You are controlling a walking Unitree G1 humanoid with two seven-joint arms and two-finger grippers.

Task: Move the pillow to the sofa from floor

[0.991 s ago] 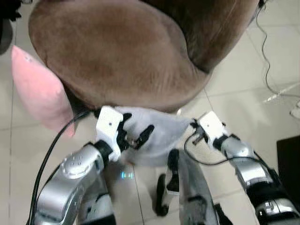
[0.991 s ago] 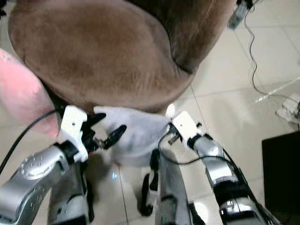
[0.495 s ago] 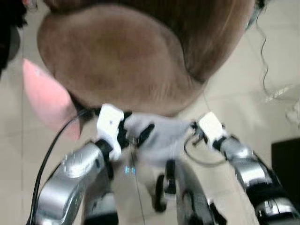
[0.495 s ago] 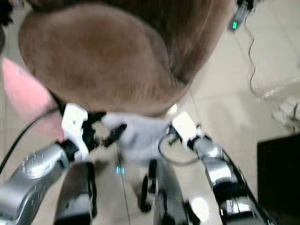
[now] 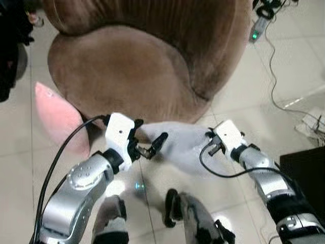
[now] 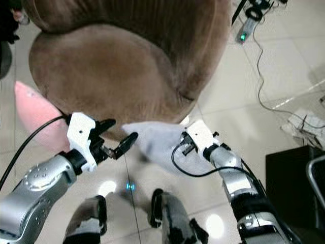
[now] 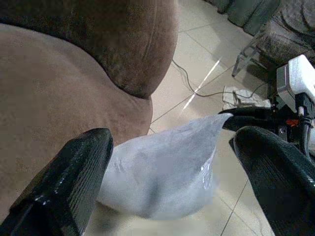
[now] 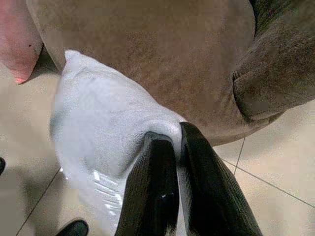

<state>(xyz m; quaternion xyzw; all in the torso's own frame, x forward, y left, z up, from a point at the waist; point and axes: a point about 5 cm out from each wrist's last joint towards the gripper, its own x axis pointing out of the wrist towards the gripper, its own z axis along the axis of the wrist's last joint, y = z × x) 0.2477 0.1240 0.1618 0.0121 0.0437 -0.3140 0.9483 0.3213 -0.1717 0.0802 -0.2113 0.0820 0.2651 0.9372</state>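
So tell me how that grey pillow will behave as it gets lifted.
The grey pillow probably sags: it drapes from the corner the right claw pinches. It looks light, hanging from that one pinch. The open left claw could steady it.

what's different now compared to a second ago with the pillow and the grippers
The right gripper stays shut on a corner of the grey pillow, and the pillow now hangs off the floor in front of the brown sofa. The left gripper, which reached against the pillow earlier, is now open and apart from it. The camera shifted too. The pink pillow stays beside the sofa.
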